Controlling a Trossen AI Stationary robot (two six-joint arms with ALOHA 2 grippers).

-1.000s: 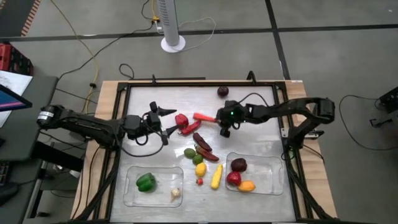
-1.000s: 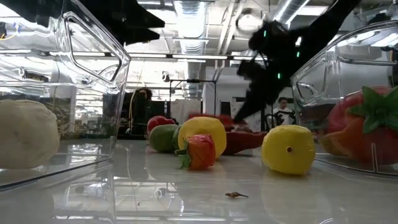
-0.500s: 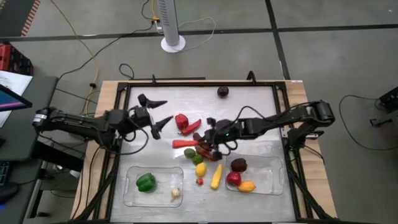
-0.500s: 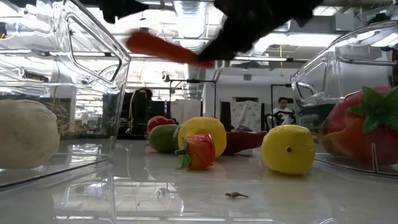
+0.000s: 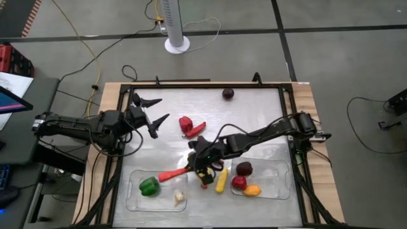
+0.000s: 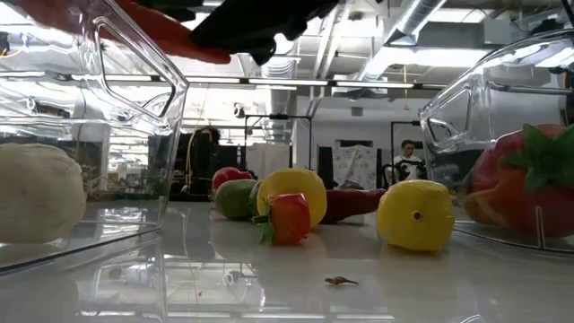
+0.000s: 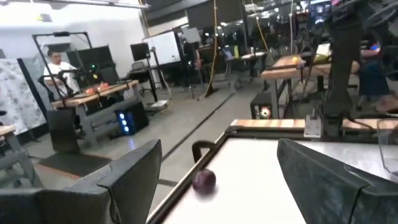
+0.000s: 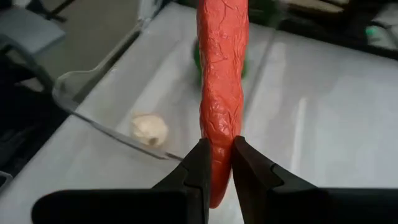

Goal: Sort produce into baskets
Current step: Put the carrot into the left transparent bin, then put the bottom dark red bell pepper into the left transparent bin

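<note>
The right tool [image 5: 193, 168] has swung the carrot [image 5: 173, 173] over to the left basket [image 5: 130, 191].
It pinches the carrot; the left tool [image 5: 152, 109] hovers spread open above the desk [image 5: 254, 114].

Around the table: fan, cables, laptop, lab room

A white tower fan [image 5: 175, 25] stands on the grey floor beyond the far edge of the table [image 5: 248, 111], its round base just past the wooden border. A yellow cable [image 5: 95, 60] and black cables [image 5: 70, 35] trail over the floor near the table's left far corner. Off the table's left side sits a laptop [image 5: 11, 102] with papers [image 5: 14, 83] beside it and a red box [image 5: 14, 60] farther back. Beyond the table, the room holds workbenches [image 7: 93, 93], a whiteboard [image 7: 163, 48] and a seated person [image 6: 410, 152].
</note>
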